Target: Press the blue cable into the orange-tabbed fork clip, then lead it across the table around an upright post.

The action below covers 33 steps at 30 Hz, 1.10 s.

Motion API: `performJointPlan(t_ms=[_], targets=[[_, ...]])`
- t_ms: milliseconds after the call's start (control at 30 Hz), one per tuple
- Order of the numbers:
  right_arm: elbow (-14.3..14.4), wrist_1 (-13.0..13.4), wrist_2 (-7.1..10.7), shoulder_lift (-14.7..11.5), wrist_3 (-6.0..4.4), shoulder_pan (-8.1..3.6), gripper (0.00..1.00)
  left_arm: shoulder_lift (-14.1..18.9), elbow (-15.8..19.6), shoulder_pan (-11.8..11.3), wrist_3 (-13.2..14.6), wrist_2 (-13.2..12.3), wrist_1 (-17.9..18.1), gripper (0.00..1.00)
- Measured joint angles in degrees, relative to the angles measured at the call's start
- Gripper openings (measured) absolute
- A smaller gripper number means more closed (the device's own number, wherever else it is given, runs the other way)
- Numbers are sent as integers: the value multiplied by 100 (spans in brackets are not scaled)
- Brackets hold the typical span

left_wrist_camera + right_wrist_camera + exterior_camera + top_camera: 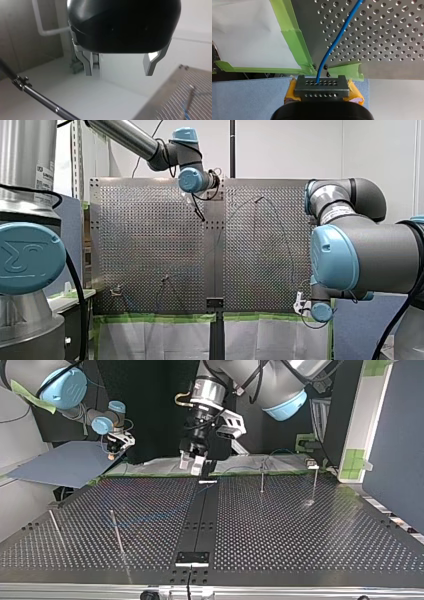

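1. Nearest the lens in the right wrist view, my right gripper has its yellow pads apart, one on each side of the blue cable. The cable goes in at a grey holed block set between the pads.
2. From that block the cable runs out over the perforated table, crossing its edge beside a strip of green tape.
3. In the top view this gripper hangs just off the table's far corner at the view's left, above a blue-grey sheet.
4. My left gripper has its metal fingers spread wide, with nothing between them.
5. In the top view it hovers over the table's far edge, above the end of the black centre strip.
6. Thin upright posts stand on both halves of the table. A faint blue line of cable lies near the one right of the centre strip, and another stretch shows on the view's left half.
7. A small pale fixture at the far right corner in the top view may be the fork clip. It is too small to be sure, and I cannot tell whether the cable sits in it.
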State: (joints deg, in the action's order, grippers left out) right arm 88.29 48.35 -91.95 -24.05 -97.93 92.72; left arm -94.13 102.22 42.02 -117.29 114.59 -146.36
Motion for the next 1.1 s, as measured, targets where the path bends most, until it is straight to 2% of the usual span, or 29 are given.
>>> performJointPlan(t_ms=[167, 333, 533, 833, 1100], targets=[[0, 0, 0, 0, 4, 2, 0, -223, 281, -11, 170, 278, 281, 100], [1, 0, 0, 0, 8, 6, 0, -302, 536, -22, 233, 477, 536, 100], [-1, 0, 0, 0, 8, 17, 0, -311, 882, -25, 377, 414, 834, 100], [0, -8, 0, 0, 9, 30, 0, -315, 1424, -32, 758, 342, 1013, 100], [0, -17, 0, 0, 9, 38, 0, -318, 1862, -55, 811, 276, 1045, 100]])
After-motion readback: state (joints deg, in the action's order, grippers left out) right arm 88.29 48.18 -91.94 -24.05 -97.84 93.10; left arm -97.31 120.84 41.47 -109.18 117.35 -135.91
